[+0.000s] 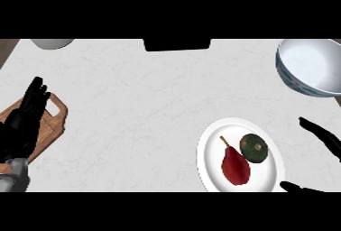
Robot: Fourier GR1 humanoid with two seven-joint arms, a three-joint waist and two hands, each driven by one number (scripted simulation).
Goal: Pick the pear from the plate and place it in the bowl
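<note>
A dark red pear (235,166) lies on a white plate (214,142) at the lower right, its stem pointing up-left. Beside it on the plate sits a dark green round fruit (254,148). A white bowl (311,65) with a blue-patterned rim stands at the upper right edge. My right hand (321,133) shows at the right edge just past the plate, fingers straight and spread, with its thumb (295,186) below the plate's lower right rim; it touches nothing. My left hand (25,119) rests open at the left edge, fingers up.
A wooden cutting board (54,118) lies under my left hand at the left edge. A grey round object (52,43) sits at the top left, and a black item (177,44) at the top middle. The counter top is white marble.
</note>
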